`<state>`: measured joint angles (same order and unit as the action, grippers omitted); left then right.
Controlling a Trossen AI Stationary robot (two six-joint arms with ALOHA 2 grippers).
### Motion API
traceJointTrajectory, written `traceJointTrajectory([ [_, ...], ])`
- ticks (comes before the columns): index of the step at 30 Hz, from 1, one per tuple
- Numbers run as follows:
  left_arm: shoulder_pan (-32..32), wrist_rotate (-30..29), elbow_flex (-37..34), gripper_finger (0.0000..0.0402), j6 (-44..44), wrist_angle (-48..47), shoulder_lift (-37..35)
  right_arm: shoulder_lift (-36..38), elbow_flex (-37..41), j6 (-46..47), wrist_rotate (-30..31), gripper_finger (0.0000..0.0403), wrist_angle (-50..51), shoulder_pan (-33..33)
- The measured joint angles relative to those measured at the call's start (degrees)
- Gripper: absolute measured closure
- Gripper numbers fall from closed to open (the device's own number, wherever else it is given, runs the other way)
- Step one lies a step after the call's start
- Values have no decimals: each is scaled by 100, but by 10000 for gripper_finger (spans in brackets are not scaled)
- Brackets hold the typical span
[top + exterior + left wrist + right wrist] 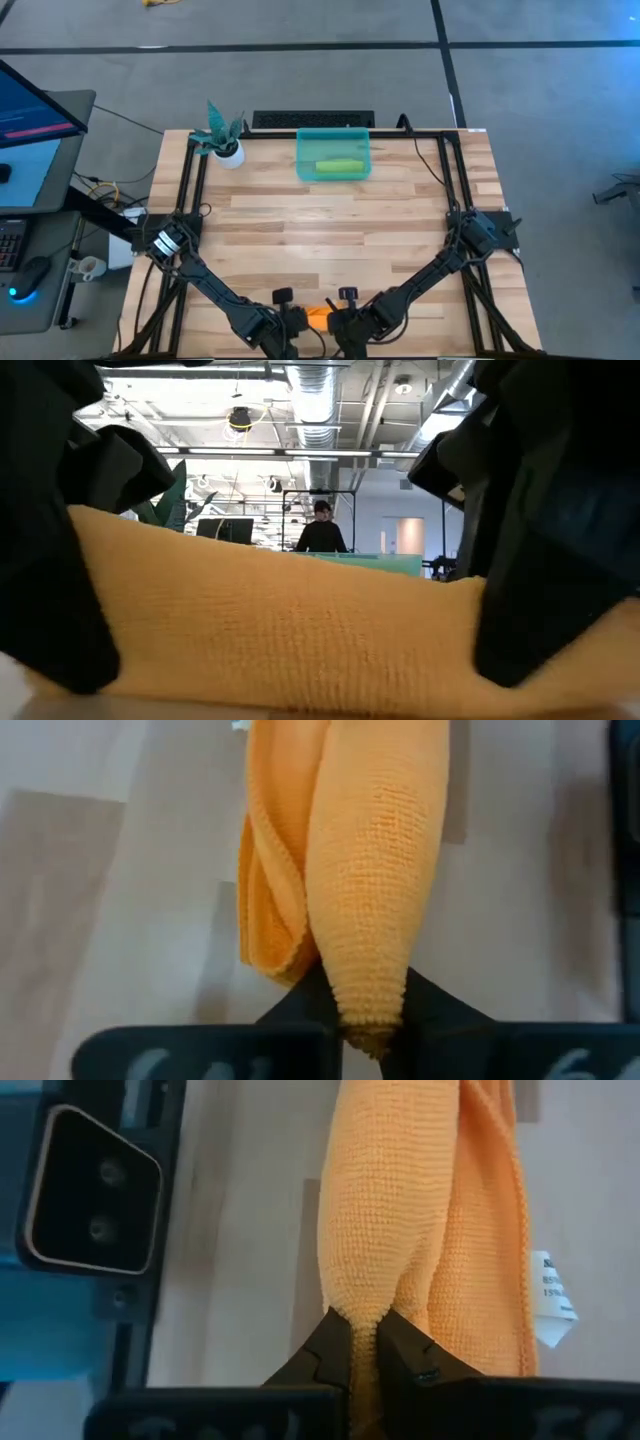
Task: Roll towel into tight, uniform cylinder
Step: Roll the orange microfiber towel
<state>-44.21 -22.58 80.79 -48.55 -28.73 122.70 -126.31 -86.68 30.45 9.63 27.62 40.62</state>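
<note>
- The table is the widest thing here, and the work sits at its near edge, between the two arms, well apart from the teal bin and the potted plant at the far side.
- The towel, orange and already bunched into a loose roll, lies right between the two claws. Its long axis runs from one claw to the other, across the table's near edge; in the low view it spans the frame as a broad band with a dark gripper at each end.
- The left gripper has its fingers pinched together on one end of the towel, which stretches straight ahead of it toward the other arm.
- The right gripper is likewise clamped on the opposite end, the towel running straight out from its fingertips; a white label hangs off the edge farther along.
- Neither arm looks nearer; each holds its own end, so the coming turn would likely be about this shared axis.
- One fold hangs loose beside the main roll, so the cylinder does not look tight yet.
</note>
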Motion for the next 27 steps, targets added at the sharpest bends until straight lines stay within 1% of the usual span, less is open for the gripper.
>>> traceJointTrajectory([
  [3,0,220,-2,380,-150,33,-72,-5,-47,4,-457,365,-42,-86],
  [6,0,337,-20,346,-7,6,-181,-1,-52,69,-779,365,-55,-181],
  [9,-15,478,-50,306,80,-244,-302,7,-52,152,-1103,365,-28,-249],
  [14,14,540,-43,246,88,-694,-392,10,-52,156,-1275,365,-31,-286],
  [16,35,594,-14,231,106,-888,-392,10,-52,156,-1236,364,-32,-284],
  [18,39,556,37,224,81,-1133,-398,10,-52,157,-1231,364,-34,-284],
  [21,-33,247,247,223,308,-1347,-410,10,-52,216,-1210,365,-37,-284],
  [25,-327,-598,626,225,968,-1259,-438,10,-52,424,-1216,364,-52,-352],
  [27,-479,-983,725,226,1372,-1028,-442,10,-47,507,-1235,364,-68,-390],
])
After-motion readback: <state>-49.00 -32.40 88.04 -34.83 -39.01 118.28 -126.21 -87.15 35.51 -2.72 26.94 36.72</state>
